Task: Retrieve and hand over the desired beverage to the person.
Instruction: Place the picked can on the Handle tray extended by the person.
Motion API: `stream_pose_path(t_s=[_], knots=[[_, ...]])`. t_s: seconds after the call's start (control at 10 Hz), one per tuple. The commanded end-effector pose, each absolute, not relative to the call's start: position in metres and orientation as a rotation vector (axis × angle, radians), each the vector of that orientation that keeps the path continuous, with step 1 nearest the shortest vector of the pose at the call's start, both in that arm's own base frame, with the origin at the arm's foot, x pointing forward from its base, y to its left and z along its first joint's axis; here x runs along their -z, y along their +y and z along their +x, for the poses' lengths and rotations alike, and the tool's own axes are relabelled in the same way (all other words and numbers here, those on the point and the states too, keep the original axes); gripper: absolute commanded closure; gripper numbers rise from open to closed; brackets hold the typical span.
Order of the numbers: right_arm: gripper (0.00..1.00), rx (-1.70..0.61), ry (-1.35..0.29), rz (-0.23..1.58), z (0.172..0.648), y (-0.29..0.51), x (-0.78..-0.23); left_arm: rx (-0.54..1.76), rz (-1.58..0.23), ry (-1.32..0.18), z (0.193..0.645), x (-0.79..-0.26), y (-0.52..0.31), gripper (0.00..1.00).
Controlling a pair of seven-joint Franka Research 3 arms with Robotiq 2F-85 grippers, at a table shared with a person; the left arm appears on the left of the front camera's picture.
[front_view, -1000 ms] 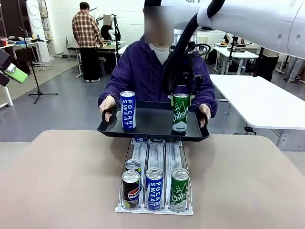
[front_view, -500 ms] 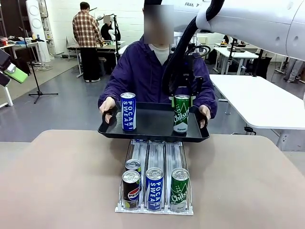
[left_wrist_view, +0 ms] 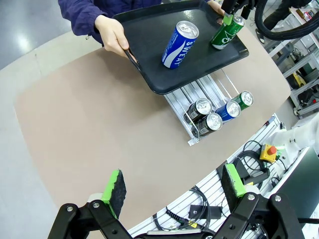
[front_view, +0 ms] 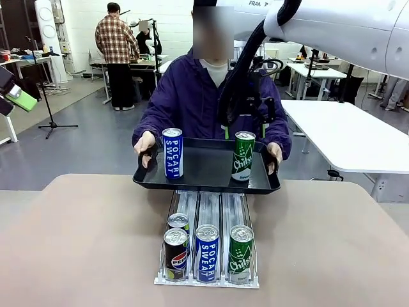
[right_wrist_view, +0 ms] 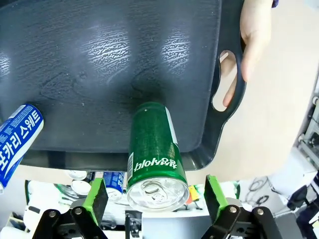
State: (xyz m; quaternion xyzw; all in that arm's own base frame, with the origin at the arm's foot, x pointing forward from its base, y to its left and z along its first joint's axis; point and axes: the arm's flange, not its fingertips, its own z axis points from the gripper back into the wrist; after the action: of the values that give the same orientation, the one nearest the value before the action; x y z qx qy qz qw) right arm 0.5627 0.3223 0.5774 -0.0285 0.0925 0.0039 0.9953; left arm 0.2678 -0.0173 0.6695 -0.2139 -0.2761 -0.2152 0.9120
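The green can [front_view: 243, 156] stands upright, top up, on the black tray [front_view: 208, 167] beside a blue can [front_view: 172, 152], the person [front_view: 204, 96] holding the tray above the can rack [front_view: 208, 240], while the right gripper [front_view: 245, 131] hangs spread wide around the can's top, gripping nothing, and the left gripper [left_wrist_view: 172, 186] is open and empty.

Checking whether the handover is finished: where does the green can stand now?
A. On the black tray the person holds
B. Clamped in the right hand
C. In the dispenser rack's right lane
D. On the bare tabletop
A: the green can stands on the black tray, the right hand open around it.
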Motion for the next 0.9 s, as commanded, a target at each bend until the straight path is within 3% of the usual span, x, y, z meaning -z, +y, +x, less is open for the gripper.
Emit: stream_pose_path(t_s=[0.0,0.4,0.8], knots=[[0.00,-0.026,0.172,-0.043,0.554,0.315,-0.592,0.455,-0.436,-0.567,0.268,-0.669,-0.015,0.00],[0.00,-0.042,0.085,0.039,0.451,0.250,-0.668,0.455,-0.436,-0.567,0.268,-0.669,-0.015,0.00],[0.00,-0.074,-0.019,0.166,0.357,0.186,-0.653,0.455,-0.436,-0.567,0.268,-0.669,-0.015,0.00]])
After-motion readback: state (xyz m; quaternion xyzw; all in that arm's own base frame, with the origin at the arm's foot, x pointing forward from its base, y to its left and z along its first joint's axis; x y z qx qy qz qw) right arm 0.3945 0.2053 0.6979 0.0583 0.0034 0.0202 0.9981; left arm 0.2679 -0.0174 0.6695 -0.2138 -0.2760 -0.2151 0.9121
